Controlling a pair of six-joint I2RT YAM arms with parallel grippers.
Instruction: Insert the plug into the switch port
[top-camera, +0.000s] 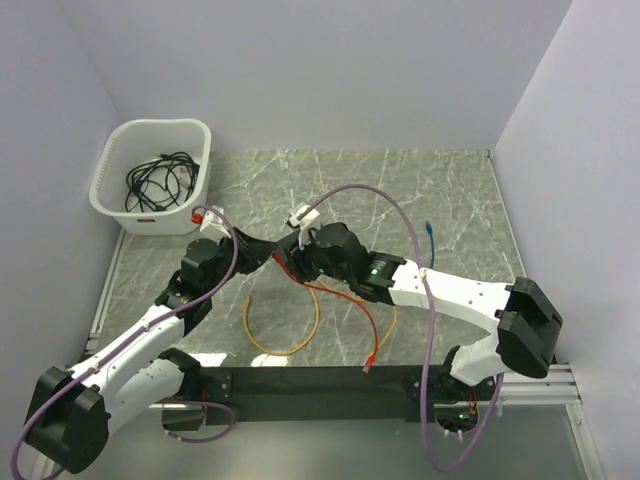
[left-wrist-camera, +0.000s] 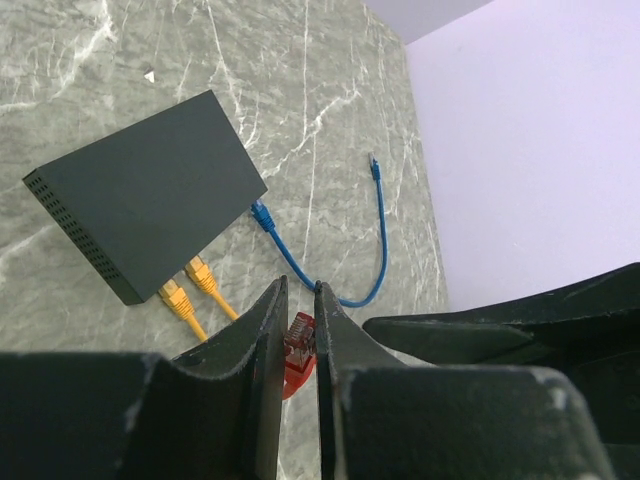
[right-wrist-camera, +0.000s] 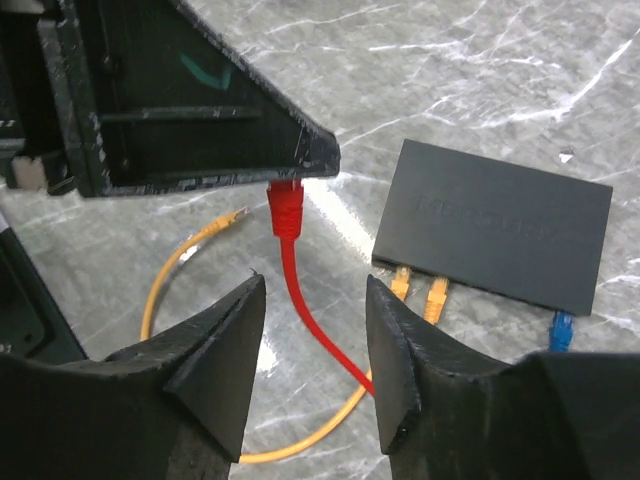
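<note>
Left pincer (left-wrist-camera: 299, 292), seen from its own wrist camera, is clenched on the red plug (left-wrist-camera: 298, 338), which is pinched between the two dark fingers at the bottom centre of the frame. To the upper left, the switch (left-wrist-camera: 150, 200) lies flat on the grey marbled table (left-wrist-camera: 330, 90), apart from the plug, with its socket edge facing lower right. Two orange plugs (left-wrist-camera: 178, 298) and one blue plug (left-wrist-camera: 262, 213) sit in that edge. A blue cable (left-wrist-camera: 378, 250) curls away to the right.

Right wrist view: the right pincer (right-wrist-camera: 315, 290) is released, its jaws standing apart at the bottom of the frame. The red cable (right-wrist-camera: 291, 270) passes down between them, ungripped. The left pincer's tip enters from the upper left, holding the red plug (right-wrist-camera: 285, 205) pointing up into its grasp. The switch (right-wrist-camera: 495, 215) lies at the right. An orange cable (right-wrist-camera: 165, 290) loops at the lower left.

Top view: both arms reach to the centre of the frame, where the pincers meet almost tip to tip. The switch cannot be made out beneath them. A white basket (top-camera: 160, 128) at the upper left holds black cables (top-camera: 160, 180). The orange loop and the red cable lie below the pincers.
</note>
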